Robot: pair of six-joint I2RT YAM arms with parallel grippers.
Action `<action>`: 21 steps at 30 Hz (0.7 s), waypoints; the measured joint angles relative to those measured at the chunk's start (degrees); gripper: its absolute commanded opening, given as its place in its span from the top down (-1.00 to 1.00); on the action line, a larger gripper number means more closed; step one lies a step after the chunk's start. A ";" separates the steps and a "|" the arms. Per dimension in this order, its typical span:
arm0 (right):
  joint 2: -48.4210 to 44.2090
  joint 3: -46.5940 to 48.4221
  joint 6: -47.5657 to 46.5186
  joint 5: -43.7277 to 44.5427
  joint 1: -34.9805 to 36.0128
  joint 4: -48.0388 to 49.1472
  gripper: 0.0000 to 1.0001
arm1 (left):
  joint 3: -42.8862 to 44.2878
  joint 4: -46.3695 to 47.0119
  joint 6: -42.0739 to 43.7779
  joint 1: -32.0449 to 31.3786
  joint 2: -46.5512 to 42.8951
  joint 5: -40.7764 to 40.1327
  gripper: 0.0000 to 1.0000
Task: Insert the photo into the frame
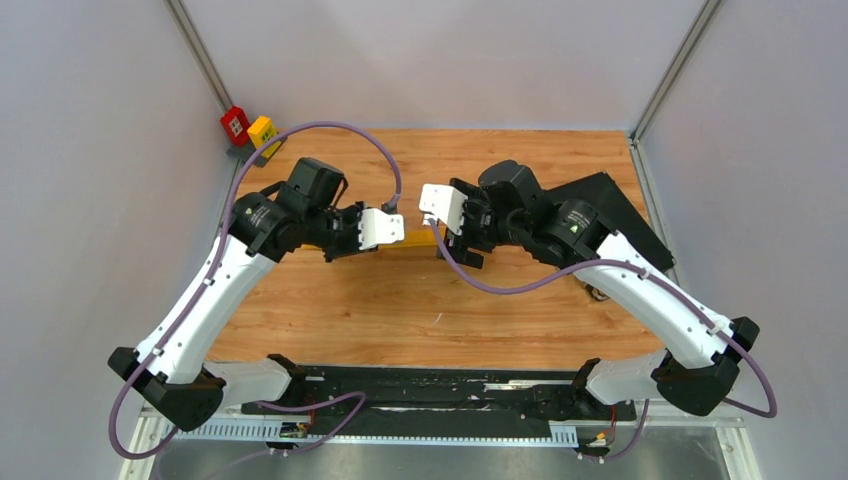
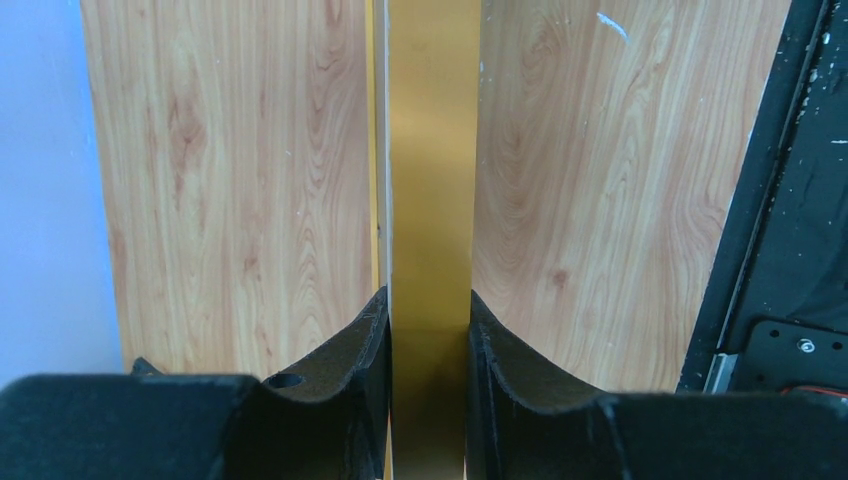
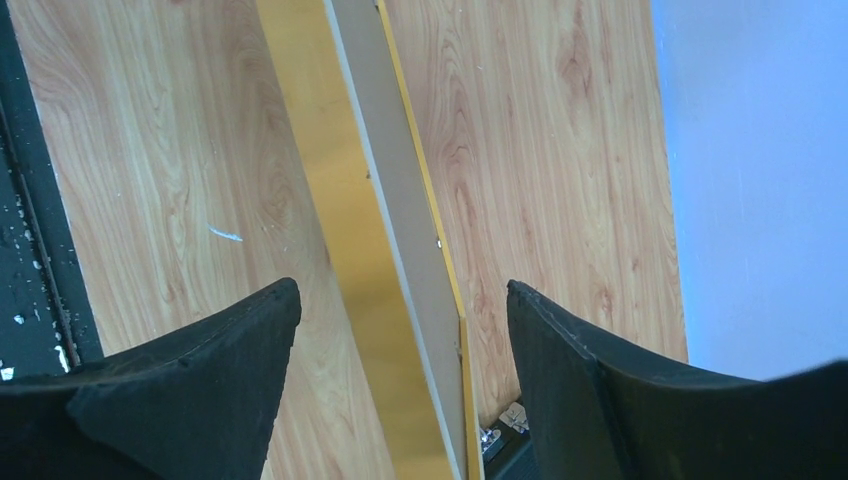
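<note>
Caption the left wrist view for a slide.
Left gripper clamps the yellow frame, seen edge-on against the wooden table.

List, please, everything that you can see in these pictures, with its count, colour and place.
frame: 1, orange-yellow, held on edge over the middle of the table
table: 1, light wood, under everything
case: 1, black, far right of the table
red box: 1, red, far left corner
yellow box: 1, yellow, right beside the red box
left gripper: 1, black, shut on the frame's edge
right gripper: 1, black, open, astride the frame, not touching it
</note>
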 measured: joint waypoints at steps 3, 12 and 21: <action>0.33 -0.02 -0.85 1.05 0.35 0.11 -0.49 | 0.17 -0.22 0.00 0.00 0.00 0.59 1.00; 3.19 -0.33 -2.86 3.39 1.77 0.90 -0.36 | 0.55 -0.50 -0.02 0.00 0.00 1.11 1.00; 3.87 -2.14 -3.54 3.91 1.95 1.31 0.31 | 1.07 -0.92 -0.09 0.00 0.00 2.10 1.00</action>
